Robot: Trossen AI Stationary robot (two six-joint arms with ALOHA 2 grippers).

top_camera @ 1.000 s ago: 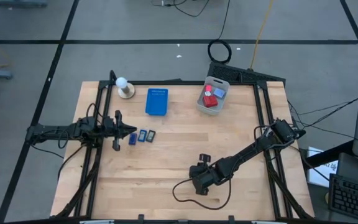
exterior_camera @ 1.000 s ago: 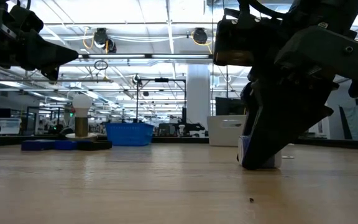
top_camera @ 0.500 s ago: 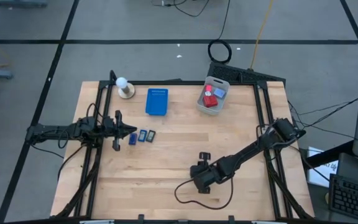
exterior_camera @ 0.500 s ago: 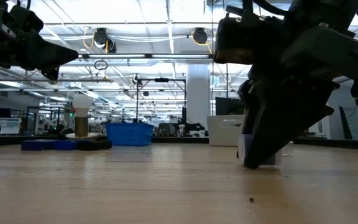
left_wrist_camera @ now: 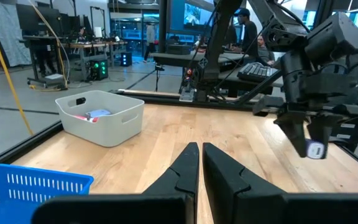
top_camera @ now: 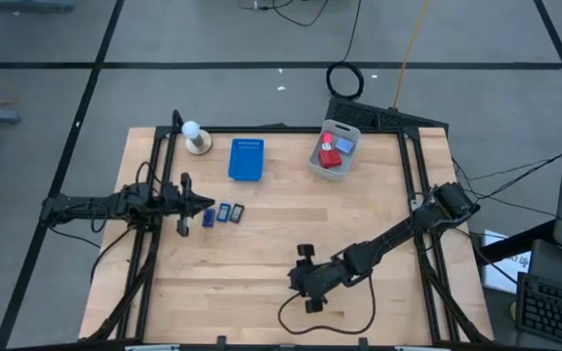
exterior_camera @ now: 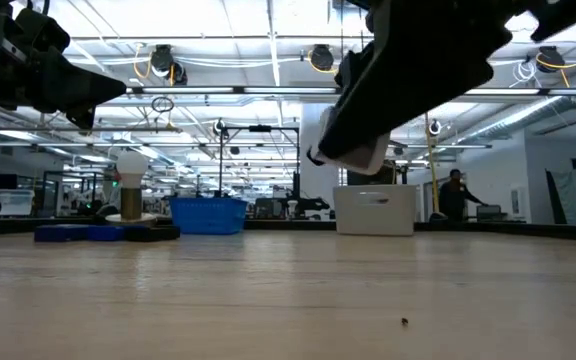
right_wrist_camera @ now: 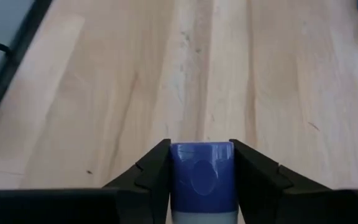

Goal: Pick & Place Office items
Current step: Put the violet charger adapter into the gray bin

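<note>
right gripper (right_wrist_camera: pixel 201 186) clamps a blue-topped block (right_wrist_camera: pixel 202 171), lifted clear of the table, well short of the white bin (top_camera: pixel 334 150). bin holds red and blue bits. two blue rectangles (top_camera: pixel 222 214) and a dark one left beside the shut, empty left gripper (top_camera: pixel 206 206).

Both arms were dark, slim and jointed, with black cables along them. Each gripper had two black, wedge-shaped fingers (left_wrist_camera: pixel 188 168) with angular flat faces.
</note>
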